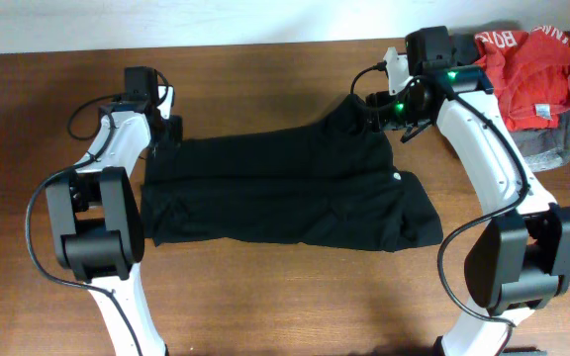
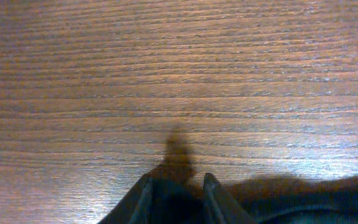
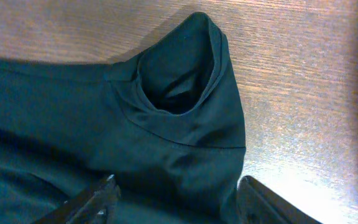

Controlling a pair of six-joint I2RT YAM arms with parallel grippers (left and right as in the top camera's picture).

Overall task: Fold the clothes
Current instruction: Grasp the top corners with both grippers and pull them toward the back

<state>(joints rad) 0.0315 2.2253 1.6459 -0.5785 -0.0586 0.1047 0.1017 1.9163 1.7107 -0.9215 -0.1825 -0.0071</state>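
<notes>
As the big soft black garment point(image 1: 285, 193) lies 9 to 3 o'clock across the wooden table point(image 1: 265, 307), the right gripper point(image 3: 178, 186) stands wide around its 2 o'clock corner; the left gripper point(image 2: 176, 180), at 10, looks narrow, hold unclear.

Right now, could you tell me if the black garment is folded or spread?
Partly folded: the black garment lies doubled along a lengthwise edge, one sleeve sticking out.

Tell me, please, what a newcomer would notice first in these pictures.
A large black garment lies spread across the middle of the wooden table. The left end effector and right end effector sit at its far corners. A red garment with white lettering is bunched at the far right.
</notes>
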